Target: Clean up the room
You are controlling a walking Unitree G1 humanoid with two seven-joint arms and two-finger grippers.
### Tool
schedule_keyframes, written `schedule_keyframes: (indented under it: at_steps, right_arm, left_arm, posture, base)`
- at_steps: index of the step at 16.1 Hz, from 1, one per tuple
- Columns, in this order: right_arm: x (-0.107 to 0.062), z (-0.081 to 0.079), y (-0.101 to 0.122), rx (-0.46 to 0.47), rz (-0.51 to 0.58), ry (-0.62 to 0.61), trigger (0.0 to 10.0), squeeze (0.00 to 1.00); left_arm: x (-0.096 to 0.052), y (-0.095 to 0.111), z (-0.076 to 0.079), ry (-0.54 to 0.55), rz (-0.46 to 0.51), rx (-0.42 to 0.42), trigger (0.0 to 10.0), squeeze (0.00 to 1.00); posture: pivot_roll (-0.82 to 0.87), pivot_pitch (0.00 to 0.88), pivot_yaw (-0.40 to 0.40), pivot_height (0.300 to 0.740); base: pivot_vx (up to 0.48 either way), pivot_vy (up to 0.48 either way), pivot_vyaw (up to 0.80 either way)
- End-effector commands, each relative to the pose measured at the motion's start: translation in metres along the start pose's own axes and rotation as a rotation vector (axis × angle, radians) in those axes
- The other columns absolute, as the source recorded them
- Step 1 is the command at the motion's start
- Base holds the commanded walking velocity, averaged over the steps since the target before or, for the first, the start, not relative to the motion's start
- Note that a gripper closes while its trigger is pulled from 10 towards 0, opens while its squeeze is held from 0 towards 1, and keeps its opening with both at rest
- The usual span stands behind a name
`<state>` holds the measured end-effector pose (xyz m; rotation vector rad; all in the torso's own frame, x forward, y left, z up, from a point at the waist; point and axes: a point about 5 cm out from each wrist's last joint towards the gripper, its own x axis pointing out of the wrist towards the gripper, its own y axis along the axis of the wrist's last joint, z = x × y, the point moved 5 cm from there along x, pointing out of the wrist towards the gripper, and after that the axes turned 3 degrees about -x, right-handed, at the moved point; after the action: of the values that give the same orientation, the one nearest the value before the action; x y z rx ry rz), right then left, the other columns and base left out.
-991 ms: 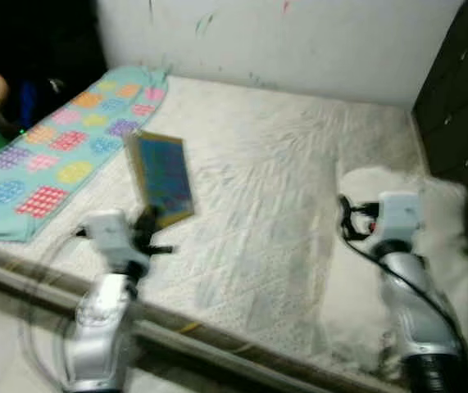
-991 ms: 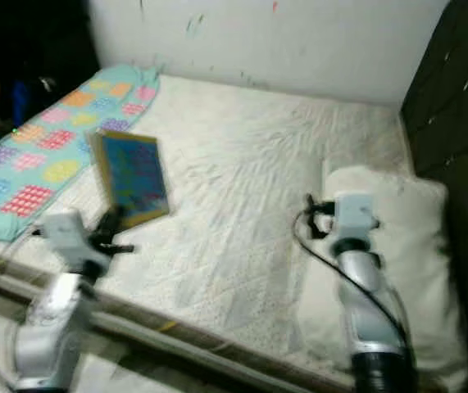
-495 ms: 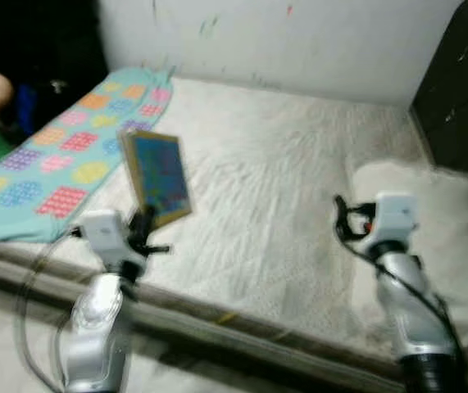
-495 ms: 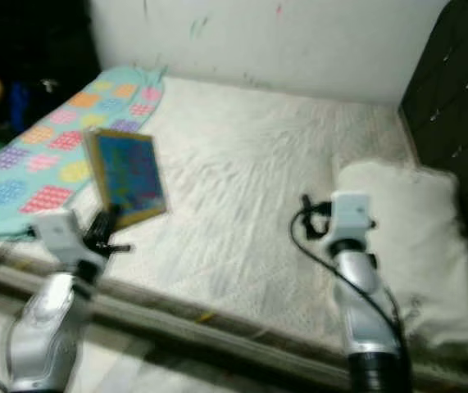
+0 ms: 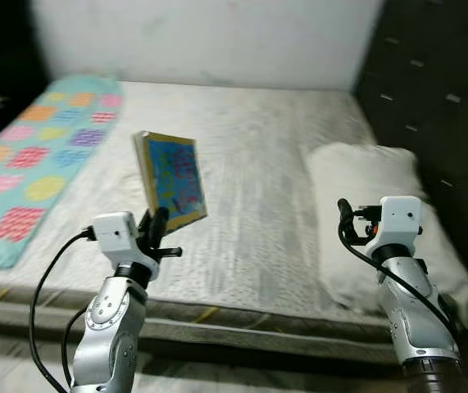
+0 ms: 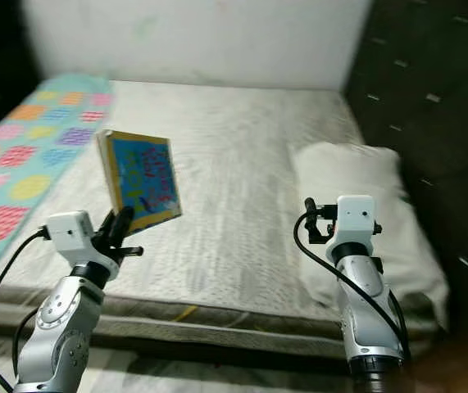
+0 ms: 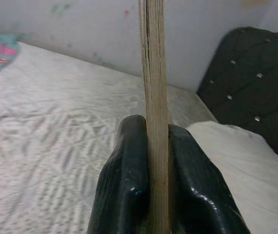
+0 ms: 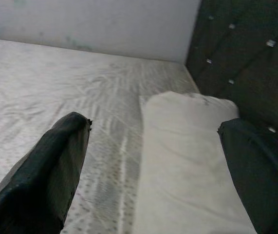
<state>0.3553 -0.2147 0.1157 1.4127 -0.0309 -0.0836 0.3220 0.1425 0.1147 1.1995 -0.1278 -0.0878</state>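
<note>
Book [image 5: 170, 179] up off the bed [image 5: 258, 164], clamped by its lower edge in the left pincer [image 5: 156, 229], fingers [image 7: 129, 185] pressed to both covers, standing upright above the mattress. Right pincer [image 8: 153, 161] spread wide, holding nothing, hovering by the pillow [image 5: 365, 176]. Carrying step, I judge; next comes finding somewhere to stow it.
</note>
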Motion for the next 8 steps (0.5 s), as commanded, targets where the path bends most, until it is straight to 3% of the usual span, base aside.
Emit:
schedule_keyframes:
  at_steps: [1,4,8]
  right_arm:
    - [0.0007,0.0008,0.0049,0.001,0.011,0.001,10.0,0.00]
    - [0.0001,0.0014,0.0051,0.000,0.012,-0.002,10.0,0.00]
    - [0.0009,0.0021,0.0055,0.000,0.011,-0.001,10.0,0.00]
  left_arm:
    - [0.0022,0.0155,0.0043,-0.026,0.056,0.006,10.0,0.00]
    - [0.0020,0.0167,0.0058,-0.034,0.061,0.005,10.0,0.00]
    - [0.0023,0.0179,0.0083,-0.044,0.067,0.002,10.0,0.00]
  posture:
    - [-0.12,0.000,0.018,0.740]
    - [-0.12,0.000,0.018,0.740]
    - [-0.13,0.000,0.015,0.740]
  base:
    - [0.000,0.000,-0.80]
    - [0.000,0.000,-0.63]
    - [0.000,0.000,-0.12]
